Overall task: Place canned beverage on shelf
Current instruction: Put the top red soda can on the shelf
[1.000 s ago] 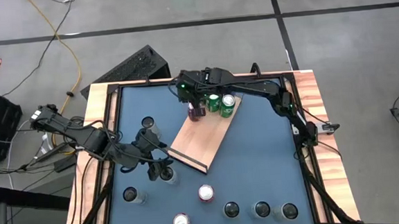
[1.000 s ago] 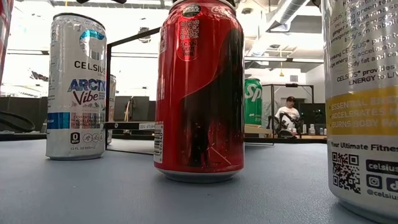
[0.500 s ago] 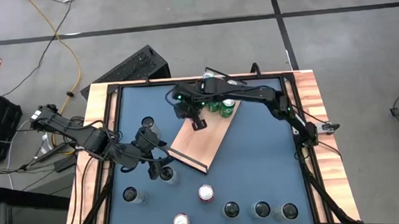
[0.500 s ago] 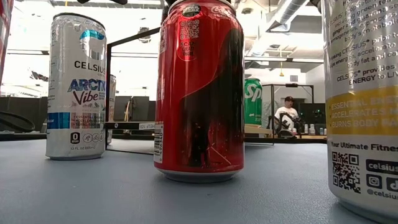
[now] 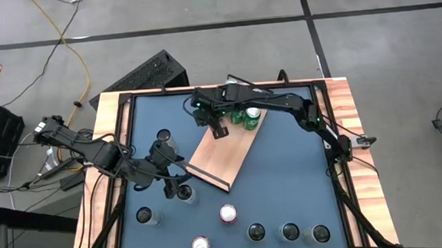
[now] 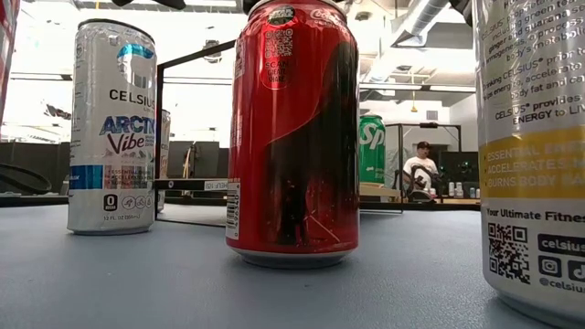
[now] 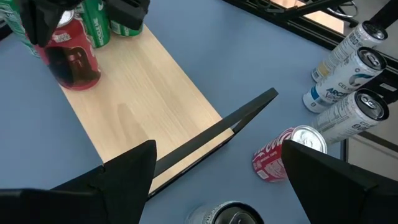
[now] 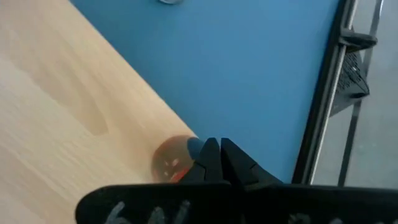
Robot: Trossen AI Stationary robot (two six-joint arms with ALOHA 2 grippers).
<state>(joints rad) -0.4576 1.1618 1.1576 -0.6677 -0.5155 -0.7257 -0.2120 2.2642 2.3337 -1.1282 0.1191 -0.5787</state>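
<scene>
Since the earlier frame, your right claw (image 5: 219,129) has shifted toward the bench's near side and down, fingers together, gripping nothing. Red can (image 7: 73,57) stands on the shelf (image 5: 226,150) beside green cans (image 5: 245,115). Left claw (image 5: 173,190): open, near-left of the blue bench (image 5: 286,181).

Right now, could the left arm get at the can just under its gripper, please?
Probably yes: the left gripper hangs with fingers open well above the can, nothing between them.

The blue tabletop (image 5: 286,181) carries loose cans (image 5: 228,213) and the shelf (image 5: 226,150), below the right claw (image 5: 216,126).
</scene>
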